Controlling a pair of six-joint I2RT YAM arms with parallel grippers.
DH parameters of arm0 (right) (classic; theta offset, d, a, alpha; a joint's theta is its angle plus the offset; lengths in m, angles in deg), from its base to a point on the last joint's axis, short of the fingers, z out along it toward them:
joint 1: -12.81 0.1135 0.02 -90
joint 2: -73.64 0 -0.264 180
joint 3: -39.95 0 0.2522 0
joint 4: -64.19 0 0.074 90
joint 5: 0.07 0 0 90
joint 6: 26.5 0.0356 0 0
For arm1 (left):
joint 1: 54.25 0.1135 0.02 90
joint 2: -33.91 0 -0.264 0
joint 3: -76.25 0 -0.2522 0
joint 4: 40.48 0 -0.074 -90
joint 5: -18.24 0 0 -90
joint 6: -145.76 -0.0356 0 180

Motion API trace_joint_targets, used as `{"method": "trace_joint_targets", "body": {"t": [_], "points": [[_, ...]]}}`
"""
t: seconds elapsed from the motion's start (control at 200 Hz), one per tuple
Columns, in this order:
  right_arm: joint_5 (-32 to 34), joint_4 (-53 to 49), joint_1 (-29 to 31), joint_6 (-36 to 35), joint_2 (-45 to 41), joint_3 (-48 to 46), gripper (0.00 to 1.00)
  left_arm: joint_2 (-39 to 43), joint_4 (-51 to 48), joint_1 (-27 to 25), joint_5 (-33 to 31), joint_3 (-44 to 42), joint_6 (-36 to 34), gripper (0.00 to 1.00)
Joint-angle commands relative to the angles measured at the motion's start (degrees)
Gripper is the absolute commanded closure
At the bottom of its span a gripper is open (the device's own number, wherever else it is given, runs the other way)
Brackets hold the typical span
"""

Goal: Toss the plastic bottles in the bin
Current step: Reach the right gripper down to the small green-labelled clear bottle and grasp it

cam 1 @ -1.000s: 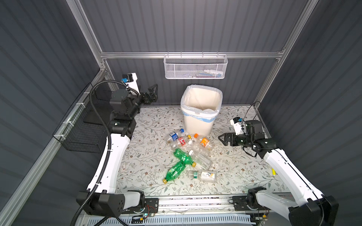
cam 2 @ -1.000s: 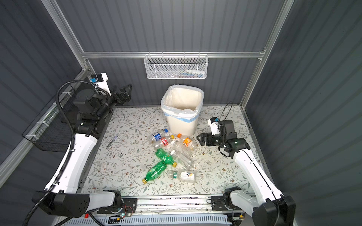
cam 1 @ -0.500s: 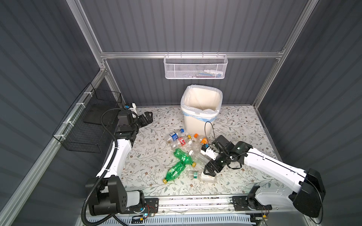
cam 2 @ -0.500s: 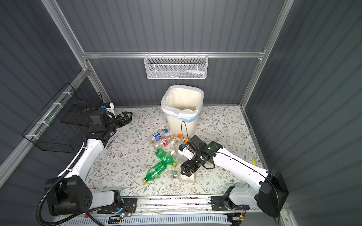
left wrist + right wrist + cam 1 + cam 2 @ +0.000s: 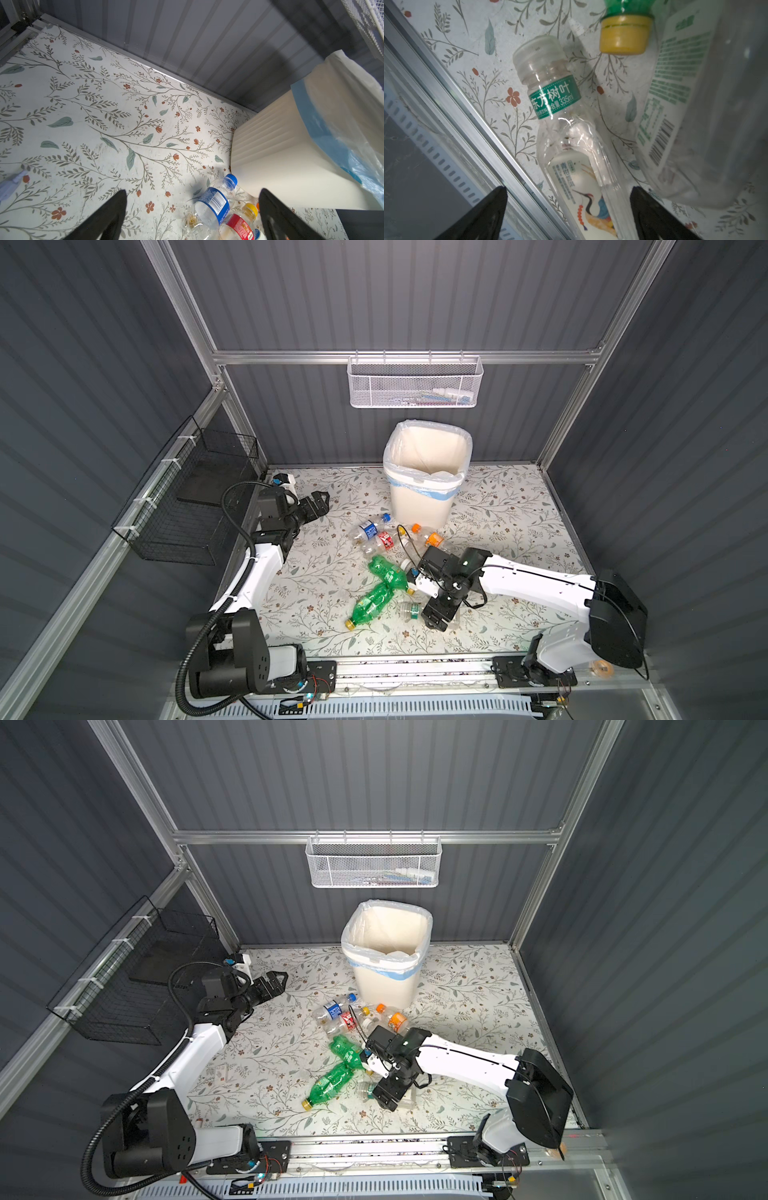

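Right jaws gape open astride the clear bottle (image 5: 556,116) lying near the surface's (image 5: 483,68) front edge, well apart from the bin (image 5: 419,497). Crumpled plastic might squirt sideways on closing, or bump the green bottle (image 5: 625,35). Left jaws open, empty.

In both top views the left arm (image 5: 259,576) rises from its base at 7 o'clock toward 10 o'clock. There the left gripper (image 5: 321,501) is level and points toward 3 o'clock, its jaws spread wide. The right arm (image 5: 536,585) stretches low from its base at 4 o'clock to the centre, its wrist bent. The right gripper (image 5: 437,619) points down toward 7 o'clock, its fingers (image 5: 483,216) wide apart.
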Motion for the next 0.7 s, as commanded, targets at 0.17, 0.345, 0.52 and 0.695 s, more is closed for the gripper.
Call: {"method": "trace_joint_targets", "body": {"t": [0.17,0.345,0.52,0.695], "points": [[4.7,2.6,2.4,0.1,5.3,0.3,0.11,1.3,0.9,0.3,1.7,-0.6,0.7,0.01],[6.7,3.9,3.1,1.2,7.4,0.1,0.19,1.4,0.8,0.3,2.0,-0.8,0.2,0.01],[7.9,4.7,3.5,1.9,6.5,-0.3,0.36,1.0,0.9,0.3,2.2,-0.7,0.3,0.01],[7.6,8.4,3.5,3.4,-1.7,-2.6,0.55,0.5,0.9,0.3,2.3,-0.7,0.3,0.01]]}}
